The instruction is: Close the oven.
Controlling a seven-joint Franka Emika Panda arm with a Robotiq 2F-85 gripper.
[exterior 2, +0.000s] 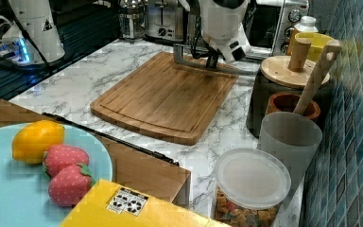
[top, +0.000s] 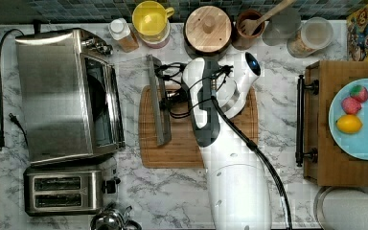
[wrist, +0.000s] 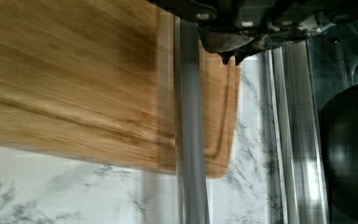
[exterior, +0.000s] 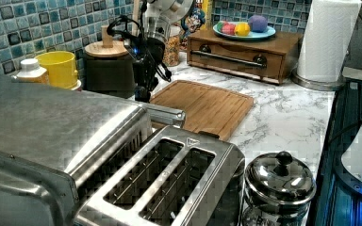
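Marble counter, tiled backsplash: oven (top: pixel 60 93) at the top view's left, door dropped flat over the board (top: pixel 196 143), gripper (top: pixel 165 103) at the handle (top: pixel 154 98), fingers possibly pinching it, cannot tell; lift in an arc about the hinge.

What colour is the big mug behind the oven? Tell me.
Yellow. The mug shows best in the top view, standing at the tiled wall beyond the oven.

oven (top: pixel 52 96): brushed steel | cutting board (top: pixel 187 148): matt wood | counter (top: pixel 172 191): glossy marble
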